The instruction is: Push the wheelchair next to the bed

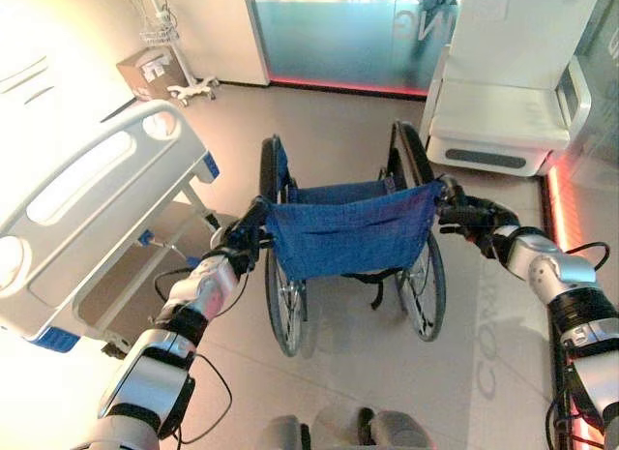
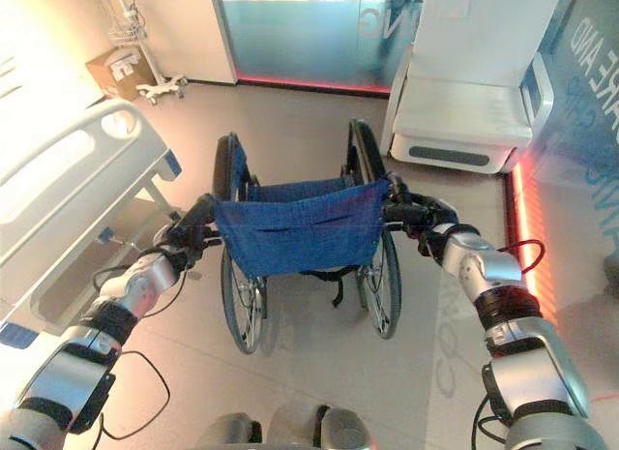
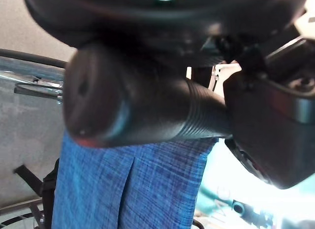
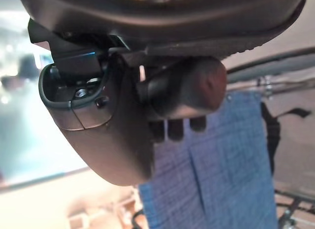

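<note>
Gripping the push handles, the left hand (image 1: 244, 239) and right hand (image 1: 471, 218) are each curled round one behind the blue-backed wheelchair (image 1: 350, 235), which stands just beside the bed (image 1: 92, 194); large floor lettering (image 1: 486, 345) is partly legible.

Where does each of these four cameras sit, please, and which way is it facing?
Left eye view: on the head, looking down at the wheelchair and bed; both arms show.
Right eye view: beside it, same scene.
Left wrist view: on the left wrist, along the left hand curled round the left push handle.
Right wrist view: along the right hand on the right push handle.
Both wrist views share the blue backrest.
</note>
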Controlling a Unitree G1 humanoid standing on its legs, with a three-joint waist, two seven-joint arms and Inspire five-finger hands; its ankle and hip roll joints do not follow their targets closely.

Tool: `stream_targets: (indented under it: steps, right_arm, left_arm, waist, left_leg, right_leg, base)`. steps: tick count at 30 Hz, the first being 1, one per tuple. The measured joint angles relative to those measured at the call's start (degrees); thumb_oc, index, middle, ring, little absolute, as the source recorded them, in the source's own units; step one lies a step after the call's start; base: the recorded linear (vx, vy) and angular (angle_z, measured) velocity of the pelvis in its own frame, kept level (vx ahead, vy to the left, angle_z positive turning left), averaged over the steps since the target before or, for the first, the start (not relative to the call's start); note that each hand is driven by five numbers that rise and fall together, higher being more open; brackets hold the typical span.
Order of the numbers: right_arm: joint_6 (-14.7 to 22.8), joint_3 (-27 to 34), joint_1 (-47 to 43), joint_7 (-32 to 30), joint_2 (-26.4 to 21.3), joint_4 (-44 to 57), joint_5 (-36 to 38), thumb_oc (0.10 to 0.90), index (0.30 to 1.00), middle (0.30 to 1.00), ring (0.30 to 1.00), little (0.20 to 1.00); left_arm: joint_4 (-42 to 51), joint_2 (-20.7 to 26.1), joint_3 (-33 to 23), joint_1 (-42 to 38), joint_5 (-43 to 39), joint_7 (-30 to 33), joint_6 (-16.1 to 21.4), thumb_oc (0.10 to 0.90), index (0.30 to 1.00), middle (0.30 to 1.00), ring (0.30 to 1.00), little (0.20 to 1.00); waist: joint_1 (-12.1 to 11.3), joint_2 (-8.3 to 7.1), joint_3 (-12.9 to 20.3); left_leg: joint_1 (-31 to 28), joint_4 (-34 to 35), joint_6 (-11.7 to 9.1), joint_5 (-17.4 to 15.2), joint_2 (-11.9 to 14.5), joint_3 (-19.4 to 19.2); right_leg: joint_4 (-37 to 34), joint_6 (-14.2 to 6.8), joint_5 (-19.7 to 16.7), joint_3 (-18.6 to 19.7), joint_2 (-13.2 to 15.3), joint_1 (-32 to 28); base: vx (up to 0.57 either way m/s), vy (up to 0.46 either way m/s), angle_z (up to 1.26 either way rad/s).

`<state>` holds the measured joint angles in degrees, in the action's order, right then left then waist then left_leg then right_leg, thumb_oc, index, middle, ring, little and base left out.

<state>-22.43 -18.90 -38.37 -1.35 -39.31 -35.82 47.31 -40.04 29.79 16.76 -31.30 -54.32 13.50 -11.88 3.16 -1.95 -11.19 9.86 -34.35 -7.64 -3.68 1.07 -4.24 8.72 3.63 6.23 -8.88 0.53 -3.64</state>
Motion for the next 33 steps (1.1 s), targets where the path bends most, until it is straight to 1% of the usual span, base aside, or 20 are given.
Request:
stream_targets:
  steps: [3, 5, 7, 10, 12, 15, 16, 17, 18, 19, 20, 22, 23, 25, 28, 29, 30, 31, 32, 33]
  right_arm:
    - [-0.05, -0.23, -0.18, -0.30, 0.23, -0.11, 0.02, 0.400, 0.300, 0.300, 0.300, 0.300]
    - [-0.12, -0.97, -1.72, -0.49, 0.84, -1.68, 0.16, 0.400, 0.300, 0.300, 0.300, 0.300]
    - [-0.12, -2.34, -2.10, -0.63, 1.26, -2.26, 0.23, 0.400, 0.300, 0.300, 0.300, 0.300]
    - [-0.21, -2.63, -2.12, -0.46, 1.90, -2.27, 0.31, 0.400, 0.300, 0.300, 0.300, 0.300]
    - [-0.38, -2.99, -2.25, -0.29, 2.44, -2.24, 0.30, 0.400, 0.300, 0.300, 0.300, 0.300]
    - [-0.21, -2.48, -2.52, -0.16, 4.51, -2.57, 0.21, 0.400, 0.300, 0.300, 0.300, 0.300]
    - [-0.04, -2.41, -2.18, -0.17, 4.75, -2.65, 0.19, 0.400, 0.300, 0.300, 0.300, 0.300]
    - [0.02, -2.48, -1.64, -0.18, 5.24, -2.76, 0.08, 0.400, 0.300, 0.300, 0.300, 0.300]
    - [0.34, -2.38, -0.58, -0.20, 5.27, -2.71, -0.13, 0.400, 0.300, 0.300, 0.300, 0.300]
    - [1.32, -2.32, 0.72, -0.56, 5.67, -2.72, -0.43, 0.400, 0.300, 0.300, 0.300, 0.300]
    - [1.35, -2.18, 0.89, -0.66, 5.51, -2.73, -0.82, 0.400, 0.300, 0.300, 0.300, 0.300]
    - [1.40, -2.37, 1.58, -0.63, 6.12, -2.60, -1.39, 0.400, 0.300, 0.300, 0.300, 0.300]
    - [1.43, -2.39, 1.60, -0.65, 6.23, -2.61, -1.42, 0.400, 0.300, 0.300, 0.300, 0.300]
    - [1.83, -1.60, 1.60, -0.97, 6.07, -2.59, -1.51, 0.400, 0.300, 0.300, 0.300, 0.300]
    - [2.22, -1.51, 1.72, -2.04, 5.98, -2.88, -1.89, 0.400, 0.300, 0.300, 0.300, 0.300]
    - [2.77, -1.31, 2.24, -2.13, 5.75, -2.86, -1.89, 0.400, 0.300, 0.300, 0.300, 0.300]
    - [3.16, -1.50, 3.27, -2.21, 5.24, -1.80, -1.88, 0.400, 0.300, 0.300, 0.300, 0.300]
    - [3.68, -1.52, 4.14, -2.21, 5.30, -0.92, -1.81, 0.400, 0.300, 0.300, 0.300, 0.300]
    - [3.69, -0.93, 5.06, -2.15, 3.95, 0.92, -1.36, 0.400, 0.300, 0.300, 0.300, 0.300]
    - [2.84, -0.90, 5.08, -2.14, 3.23, 1.75, -1.12, 0.400, 0.300, 0.300, 0.300, 0.300]
  left_arm:
    - [0.05, 0.57, -0.19, -0.45, 0.01, -0.89, 0.14, 0.400, 0.300, 0.300, 0.300, 0.300]
    - [-0.40, 1.22, -0.27, -0.81, -0.03, -1.24, 0.26, 0.400, 0.300, 0.300, 0.300, 0.300]
    - [-0.63, 2.26, -0.25, -0.80, -0.11, -1.67, -0.09, 0.400, 0.300, 0.300, 0.300, 0.300]
    - [-0.59, 3.81, -0.34, -0.69, -0.55, -2.42, -0.69, 0.400, 0.300, 0.300, 0.300, 0.300]
    - [-0.55, 5.10, -0.41, -0.63, -0.58, -2.87, -1.39, 0.400, 0.300, 0.300, 0.300, 0.300]
    - [-0.77, 6.00, -1.92, -0.60, -0.56, -3.59, -1.68, 0.400, 0.300, 0.300, 0.300, 0.300]
    - [-1.03, 6.21, -1.96, -0.61, -0.53, -3.89, -1.68, 0.400, 0.300, 0.300, 0.300, 0.300]
    - [-1.58, 6.13, -1.86, -0.64, -0.40, -4.27, -1.68, 0.400, 0.300, 0.300, 0.300, 0.300]
    - [-2.41, 5.55, -1.32, -0.89, -0.28, -4.54, -1.58, 0.400, 0.300, 0.300, 0.300, 0.300]
    - [-3.43, 5.13, -0.39, -1.53, 0.15, -4.70, -1.17, 0.400, 0.300, 0.300, 0.300, 0.300]
    - [-3.50, 5.45, 0.04, -1.41, 0.17, -4.67, -1.09, 0.400, 0.300, 0.300, 0.300, 0.300]
    - [-4.69, 5.09, 0.43, -0.71, 0.21, -4.95, -1.12, 0.400, 0.300, 0.300, 0.300, 0.300]
    - [-5.13, 4.77, 0.43, -1.26, 0.62, -4.91, -1.08, 0.400, 0.300, 0.300, 0.300, 0.300]
    - [-6.42, 4.15, 0.83, -3.64, 1.87, -5.08, -0.59, 0.400, 0.300, 0.300, 0.300, 0.300]
    - [-8.08, 3.54, 2.02, -6.56, 3.54, -5.24, -0.41, 0.400, 0.300, 0.300, 0.300, 0.300]
    - [-8.08, 2.94, 1.95, -6.78, 4.35, -5.08, 0.00, 0.400, 0.300, 0.300, 0.300, 0.300]
    - [-8.14, 2.64, 1.95, -6.59, 4.63, -5.32, 0.17, 0.400, 0.300, 0.300, 0.300, 0.300]
    - [-7.72, 3.31, 1.94, -6.37, 4.71, -5.14, 0.23, 0.400, 0.300, 0.300, 0.300, 0.300]
    - [-7.15, 3.81, 1.99, -6.17, 4.71, -5.48, 0.04, 0.400, 0.300, 0.300, 0.300, 0.300]
    - [-7.16, 2.89, 1.88, -5.80, 4.88, -5.39, 0.24, 0.400, 0.300, 0.300, 0.300, 0.300]
  waist:
    - [-1.55, -0.18, -0.13]
    - [-3.47, -0.12, -0.03]
    - [-5.70, -0.07, -0.06]
    - [-7.76, 0.28, -0.05]
    - [-8.88, 0.28, 0.01]
    - [-11.22, 0.02, 0.87]
    - [-11.39, -0.90, 1.51]
    - [-11.70, -0.74, 2.49]
    - [-11.09, 1.46, 3.21]
    - [-10.89, 2.12, 3.57]
    - [-10.93, 1.91, 3.75]
    - [-10.06, 1.70, 4.77]
    - [-8.64, 1.28, 5.18]
    - [-7.62, 0.94, 5.14]
    - [-7.13, 1.04, 4.98]
    - [-6.45, 2.22, 4.57]
    - [-5.57, 2.11, 4.18]
    - [-4.92, 1.40, 3.97]
    - [-3.39, 0.85, 3.62]
    - [-3.00, 0.91, 3.55]
  left_leg:
    - [0.21, 15.90, 0.00, 0.37, -0.12, -2.36]
    - [0.72, 28.07, 1.73, 3.20, -0.98, -2.34]
    - [1.65, 36.09, 1.53, 5.38, -1.04, -2.41]
    - [5.16, 35.73, 1.63, 5.41, -1.16, -3.53]
    - [5.60, 34.71, 1.81, 5.48, -1.81, -4.21]
    - [4.70, 30.40, 6.21, 7.74, -3.44, -5.67]
    - [3.81, 29.97, 7.91, 8.27, -4.60, -5.93]
    - [0.41, 30.48, 11.76, 7.84, -6.45, -6.64]
    - [-2.51, 32.46, 17.13, 8.64, -6.28, -6.47]
    - [-4.83, 34.25, 21.53, 11.08, -5.76, -4.22]
    - [-5.81, 34.66, 21.93, 11.48, -6.17, -3.49]
    - [-8.69, 33.54, 20.55, 11.65, -10.17, 1.47]
    - [-9.50, 34.21, 19.68, 11.86, -11.38, 2.94]
    - [-10.25, 34.85, 19.29, 11.98, -11.93, 6.02]
    - [-11.55, 35.11, 16.38, 11.05, -10.90, 11.52]
    - [-12.73, 35.93, 14.46, 9.94, -9.37, 14.15]
    - [-13.06, 34.65, 12.37, 4.74, -7.79, 8.56]
    - [-12.23, 32.83, 12.60, 2.19, -6.40, 2.10]
    - [-13.10, 32.04, 17.33, 3.46, -6.23, -0.82]
    - [-14.46, 33.01, 16.68, 3.75, -7.64, 3.34]
  right_leg:
    - [-3.85, 0.42, -0.26, -0.26, -2.14, -3.16]
    - [-6.72, 0.89, -0.56, 2.10, -4.06, -5.65]
    - [-9.19, 0.96, -0.32, 4.02, -5.71, -9.13]
    - [-10.29, 2.93, 1.19, 5.52, -7.14, -12.66]
    - [-10.43, 2.43, 2.54, 5.80, -7.60, -14.89]
    - [-9.40, 0.27, 6.45, 7.06, -7.08, -16.56]
    - [-9.41, -0.96, 7.46, 6.20, -6.15, -17.04]
    - [-5.04, -2.64, 8.60, 2.84, -6.26, -16.34]
    - [3.71, -4.40, 9.66, -0.79, -7.49, -13.61]
    - [18.18, -4.60, 10.09, -4.34, -6.02, -8.22]
    - [26.69, -4.16, 10.90, -5.52, -3.62, -5.19]
    - [41.60, -5.16, 10.37, -4.22, 6.31, 0.94]
    - [42.30, -5.67, 10.06, -2.93, 9.89, 2.49]
    - [38.75, -6.16, 9.83, -2.59, 11.96, 5.11]
    - [26.87, -6.40, 9.82, -3.08, 9.15, 7.35]
    - [19.14, -6.16, 9.42, -3.08, 5.55, 7.90]
    - [11.07, -6.08, 6.78, -3.15, 3.19, 8.71]
    - [6.54, -7.82, 5.52, -2.88, 3.48, 8.32]
    - [2.26, -11.46, 3.12, -2.93, 4.46, 8.42]
    - [3.26, -12.71, 2.05, -2.89, 4.74, 10.43]
  base:
    - [0.51, 0.061, -0.07]
    - [0.64, 0.109, -0.37]
    - [0.55, 0.118, -0.49]
    - [0.48, 0.155, -0.43]
    - [0.62, 0.235, -0.45]
    - [0.47, 0.216, -0.50]
    - [0.46, 0.297, -0.35]
    - [0.48, 0.346, 0.00]
    - [0.49, 0.359, 0.08]
    - [0.35, 0.251, 0.08]
    - [0.34, 0.201, -0.15]
    - [0.33, 0.137, 0.03]
    - [0.33, 0.048, 0.40]
    - [0.26, -0.002, 0.44]
    - [0.26, -0.044, 0.28]
    - [0.30, -0.080, 0.23]
    - [0.29, -0.083, 0.31]
    - [0.40, -0.109, 0.65]
    - [0.35, -0.083, 0.65]
    - [0.59, -0.156, 0.69]
